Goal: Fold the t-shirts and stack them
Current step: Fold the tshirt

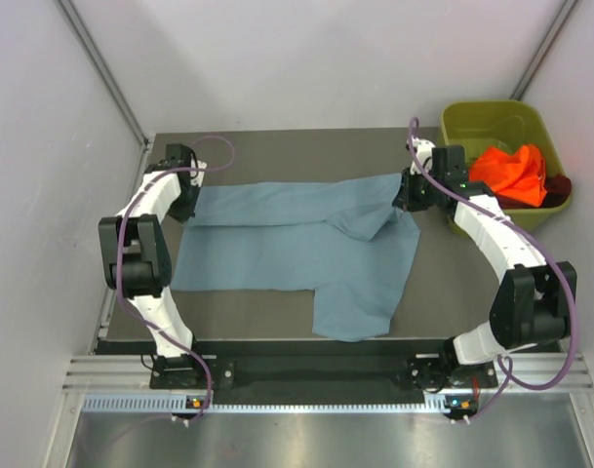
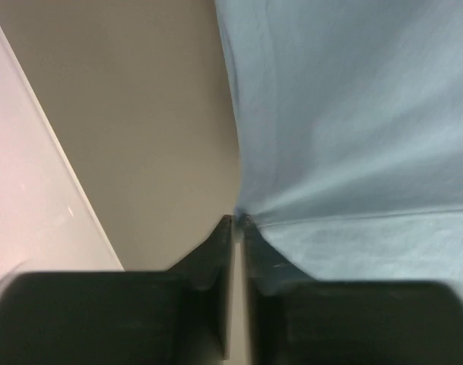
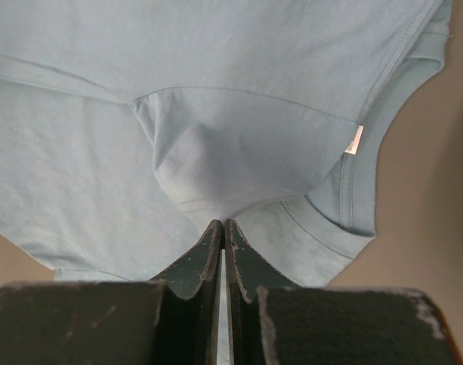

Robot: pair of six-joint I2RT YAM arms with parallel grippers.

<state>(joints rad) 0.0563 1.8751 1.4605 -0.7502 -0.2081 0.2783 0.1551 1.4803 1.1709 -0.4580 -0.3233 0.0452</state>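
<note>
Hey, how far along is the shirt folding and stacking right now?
Done: no folded stack shows anywhere. In hand: the blue-grey t-shirt lies mostly spread on the table, the left gripper and right gripper each pinching the near edge of its folded-over far part, one at either end. Left: folding it, then the orange t-shirt and the maroon t-shirt, both in the olive bin.

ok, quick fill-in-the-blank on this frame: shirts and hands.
1. The spread t-shirt on the table is ____ in colour.
2. The orange t-shirt lies in the olive-green ____.
3. The left hand and right hand both pinch the spread t-shirt; the one nearer the orange t-shirt is the ____.
Missing: blue-grey; bin; right.
</note>
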